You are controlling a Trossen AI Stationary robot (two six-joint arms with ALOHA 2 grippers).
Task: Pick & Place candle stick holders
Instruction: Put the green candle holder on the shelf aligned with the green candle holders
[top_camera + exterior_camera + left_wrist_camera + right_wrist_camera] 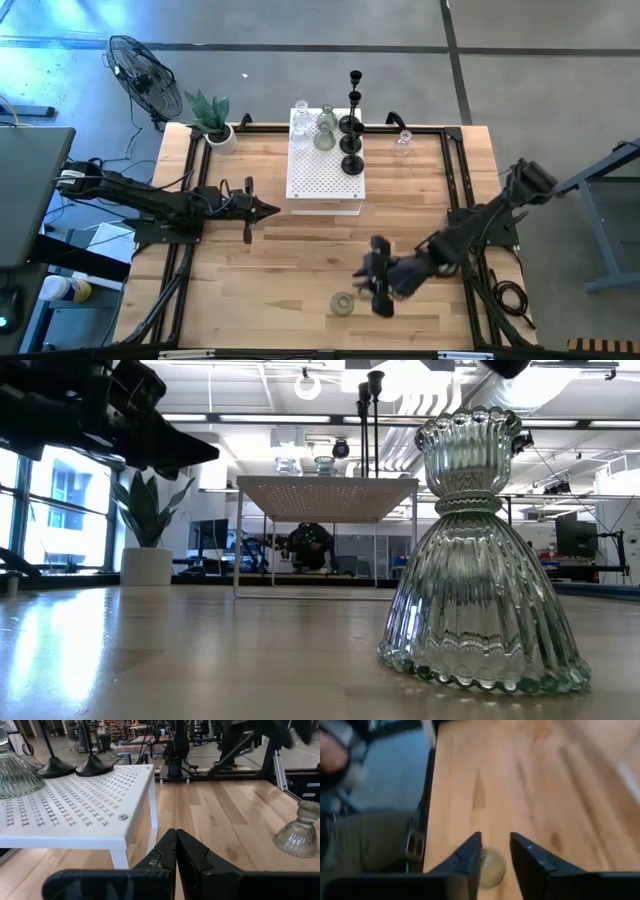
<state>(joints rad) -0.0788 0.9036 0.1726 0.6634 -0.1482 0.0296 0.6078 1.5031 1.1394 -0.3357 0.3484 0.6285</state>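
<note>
A greenish ribbed glass candle stick holder (342, 303) stands upright on its wide base near the table's near edge. It is large in the low view (480, 560). My right gripper (366, 283) hovers just to its right, open. In the right wrist view (494, 851) the holder (490, 869) shows below the gap between the fingers, apart from them. My left gripper (268, 210) is shut and empty, left of the white perforated box (325, 170). Several black and glass holders (350, 128) stand on the box. One clear glass holder (402, 145) stands on the table at the far right.
A potted green plant (212, 120) stands at the far left corner. A fan (145, 78) stands on the floor beyond the table. In the left wrist view the box (75, 805) is close ahead of my shut left fingers (176, 851). Bare wood lies between the arms.
</note>
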